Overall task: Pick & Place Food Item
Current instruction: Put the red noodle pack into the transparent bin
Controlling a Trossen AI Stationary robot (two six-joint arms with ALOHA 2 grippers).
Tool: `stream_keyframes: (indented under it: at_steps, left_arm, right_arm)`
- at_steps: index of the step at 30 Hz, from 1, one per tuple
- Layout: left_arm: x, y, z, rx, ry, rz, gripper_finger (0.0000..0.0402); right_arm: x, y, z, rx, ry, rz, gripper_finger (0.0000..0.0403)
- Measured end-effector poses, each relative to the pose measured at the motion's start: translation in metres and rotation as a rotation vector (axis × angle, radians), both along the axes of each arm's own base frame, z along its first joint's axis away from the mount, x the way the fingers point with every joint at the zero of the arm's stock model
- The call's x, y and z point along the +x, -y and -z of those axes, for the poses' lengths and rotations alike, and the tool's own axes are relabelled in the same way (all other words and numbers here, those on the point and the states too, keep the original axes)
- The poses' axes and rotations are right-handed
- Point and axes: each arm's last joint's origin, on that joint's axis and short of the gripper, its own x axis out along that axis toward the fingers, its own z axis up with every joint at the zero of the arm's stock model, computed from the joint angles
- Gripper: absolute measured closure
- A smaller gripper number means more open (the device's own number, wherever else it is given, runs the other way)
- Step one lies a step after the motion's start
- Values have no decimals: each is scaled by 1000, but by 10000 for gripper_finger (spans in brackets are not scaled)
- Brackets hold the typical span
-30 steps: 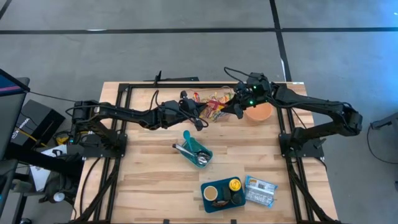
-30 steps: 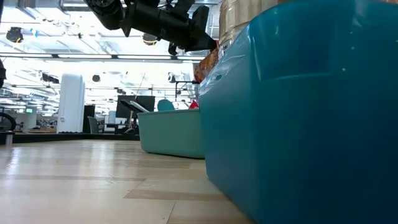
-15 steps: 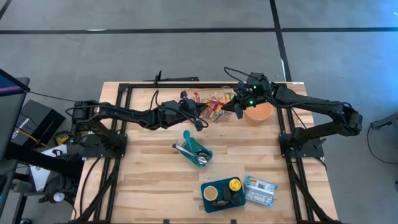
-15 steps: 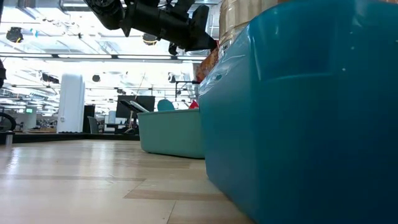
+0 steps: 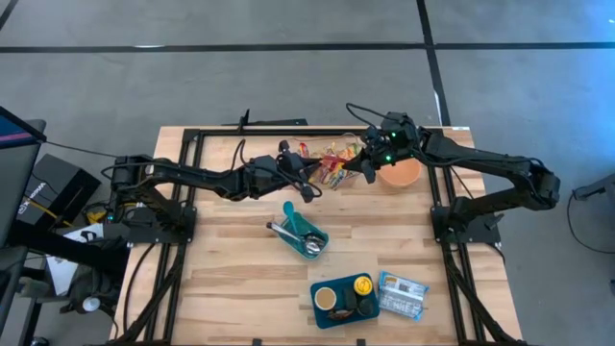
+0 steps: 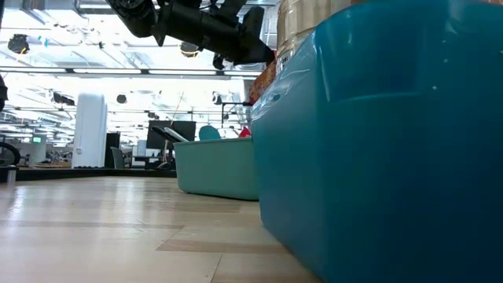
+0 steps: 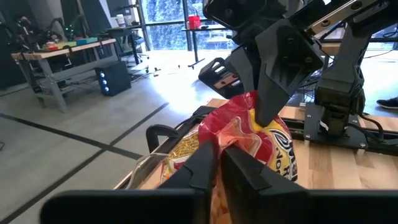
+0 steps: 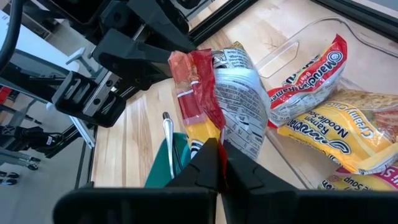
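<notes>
A red, yellow and white noodle packet (image 5: 333, 171) hangs in the air between my two grippers, over the near edge of a clear container (image 8: 292, 53) holding more noodle packets (image 8: 336, 127). My left gripper (image 7: 217, 163) comes from the table's left and is shut on one end of the packet. My right gripper (image 8: 219, 163) comes from the right, slanting down, and is shut on the other end. In the high view they face each other at the far middle of the table, the left gripper (image 5: 312, 177) and the right gripper (image 5: 363, 165). My left gripper pinches the packet's end (image 7: 229, 134) between its two fingers, coming level from the table's left. The packet is lifted clear and reaches away toward the other gripper. My right gripper pinches the opposite end (image 8: 214, 132) between its two fingers (image 7: 273, 87), slanting down from the table's right. The packet stands clear of the container and the table.
An orange bowl (image 5: 400, 174) sits just right of the grippers. A teal tray with utensils (image 5: 304, 231) lies at the table's middle. At the near edge are a teal tray with cups (image 5: 342, 299) and a blue packet (image 5: 403, 294). Bare wood lies at the near left.
My right gripper's fingers have shut on the packet's end. Both arms and the packet have kept their places.
</notes>
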Motion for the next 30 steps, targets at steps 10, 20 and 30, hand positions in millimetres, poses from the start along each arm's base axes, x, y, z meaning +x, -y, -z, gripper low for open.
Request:
stream_keyframes:
  at_steps: [10,20,30]
  left_arm:
    - [-2,-1,-2,-1,1,-38,263]
    - [-20,1,-16,-97,-39,-42,213]
    - [-40,4,-35,-126,-58,-26,218]
  right_arm:
    - [0,0,0,2,0,1,402]
    - [-4,4,-3,-6,11,21,403]
    - [-15,13,-10,-21,35,75,403]
